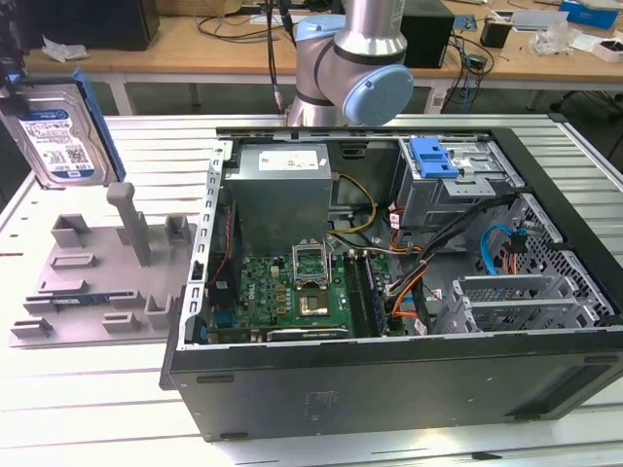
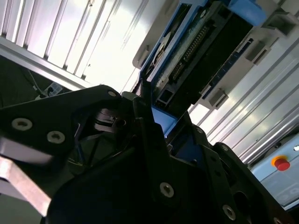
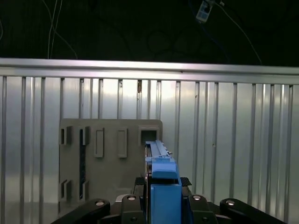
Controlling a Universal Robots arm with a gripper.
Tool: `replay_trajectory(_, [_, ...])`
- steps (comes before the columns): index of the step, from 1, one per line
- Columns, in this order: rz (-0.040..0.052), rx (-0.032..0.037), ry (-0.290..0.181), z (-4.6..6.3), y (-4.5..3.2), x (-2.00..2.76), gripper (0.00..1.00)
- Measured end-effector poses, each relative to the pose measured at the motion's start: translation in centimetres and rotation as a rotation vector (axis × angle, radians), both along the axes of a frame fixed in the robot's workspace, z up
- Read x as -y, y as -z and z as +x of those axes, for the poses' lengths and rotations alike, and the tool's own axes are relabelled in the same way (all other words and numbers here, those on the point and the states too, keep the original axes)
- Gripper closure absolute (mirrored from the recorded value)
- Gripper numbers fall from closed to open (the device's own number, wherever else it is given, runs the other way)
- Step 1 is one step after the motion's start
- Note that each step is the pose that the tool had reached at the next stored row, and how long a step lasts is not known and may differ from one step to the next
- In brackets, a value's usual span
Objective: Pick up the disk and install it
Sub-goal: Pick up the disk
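Exterior view: disk (image 1: 60,136) was held upright, raised beside the grey holder (image 1: 97,282).
Gripper (image 3: 163,189): jaws were clamped on the disk's blue rail.

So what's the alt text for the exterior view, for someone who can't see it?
A silver disk in a blue carrier hangs upright above a grey holder plate at the exterior view's left. Beside it sits an open computer case, circuit board and cables exposed, robot arm behind.

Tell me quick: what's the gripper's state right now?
Gripper: closed on the disk, clamping its blue carrier rail, clear of the grey fixture.
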State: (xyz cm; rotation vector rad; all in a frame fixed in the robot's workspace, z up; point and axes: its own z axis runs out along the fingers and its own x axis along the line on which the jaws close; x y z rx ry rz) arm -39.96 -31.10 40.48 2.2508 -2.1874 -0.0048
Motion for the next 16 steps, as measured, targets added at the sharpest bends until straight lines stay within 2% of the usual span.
replay_trajectory(7, [0.0082, 0.0000, 0.000, 0.0, -1.49, 0.00, 0.63])
replay_trajectory(9, [0.0131, 0.0001, 0.000, 0.0, -2.16, 0.00, 0.63])
replay_trajectory(16, [0.0238, 0.0000, 0.000, 0.1, -3.46, 0.00, 0.63])
